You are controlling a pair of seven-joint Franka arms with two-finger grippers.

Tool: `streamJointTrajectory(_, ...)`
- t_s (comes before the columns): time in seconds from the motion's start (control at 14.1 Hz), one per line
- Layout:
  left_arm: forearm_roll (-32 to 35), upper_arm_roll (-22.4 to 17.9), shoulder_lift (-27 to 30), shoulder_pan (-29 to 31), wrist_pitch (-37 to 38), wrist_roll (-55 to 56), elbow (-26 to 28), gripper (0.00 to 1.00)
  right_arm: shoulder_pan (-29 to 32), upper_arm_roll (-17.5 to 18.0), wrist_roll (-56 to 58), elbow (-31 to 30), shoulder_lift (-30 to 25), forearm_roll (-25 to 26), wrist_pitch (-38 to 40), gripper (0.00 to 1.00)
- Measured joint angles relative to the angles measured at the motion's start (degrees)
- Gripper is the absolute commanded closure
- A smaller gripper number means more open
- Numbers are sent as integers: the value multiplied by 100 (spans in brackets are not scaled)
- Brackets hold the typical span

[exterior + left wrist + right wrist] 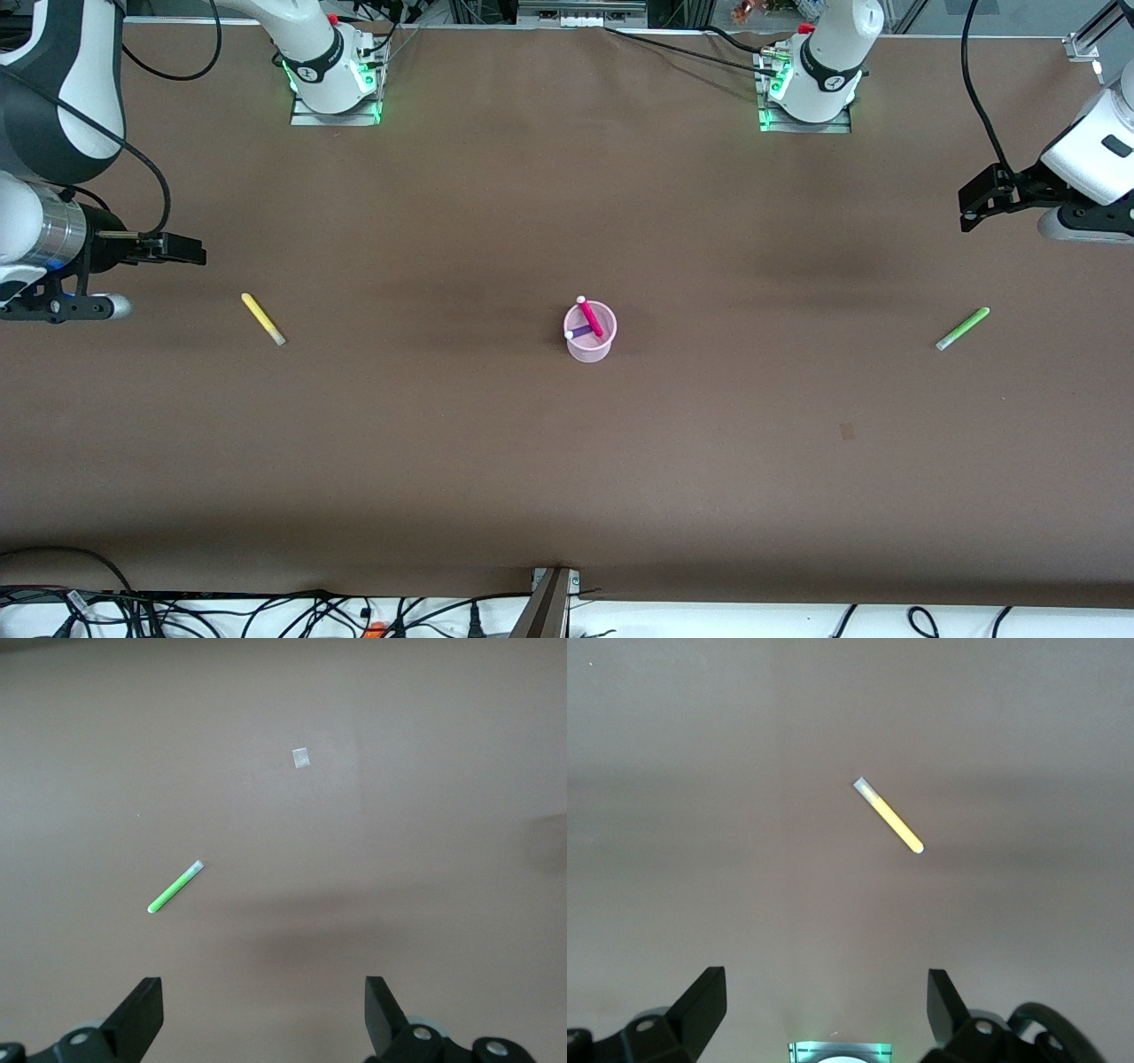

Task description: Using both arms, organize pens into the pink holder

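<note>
Four pens [263, 319], one pink holder [590, 340], two grippers [182, 249].

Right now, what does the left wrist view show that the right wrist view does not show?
Only the left wrist view shows the light green pen lying on the table, a small pale scrap on the surface, and the open left gripper. Only the right wrist view shows the yellow pen lying flat and the open right gripper. Both share the brown table and empty fingers; neither shows the pink holder.
</note>
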State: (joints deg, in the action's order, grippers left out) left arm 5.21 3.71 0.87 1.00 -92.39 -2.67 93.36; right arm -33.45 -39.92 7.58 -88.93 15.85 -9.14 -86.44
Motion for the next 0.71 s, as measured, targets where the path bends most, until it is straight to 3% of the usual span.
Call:
streamJointTrajectory(0.07,0,0,0,0,0,0,0,0,218,251,-9,-41,-52,0,-13,0)
streamJointTrajectory(0.28,0,0,0,0,0,0,0,0,1598,1754,-162,-48,-176,27,-57,0)
streamJointTrajectory(0.43,0,0,0,0,0,0,0,0,2201,2433,-303,-47,-277,259,-102,0)
streamJointTrajectory(0.57,0,0,0,0,0,0,0,0,2418,2811,-485,-45,-434,521,-157,0)
streamJointTrajectory(0.71,0,0,0,0,0,0,0,0,2427,2927,-556,-45,-590,600,-197,0)
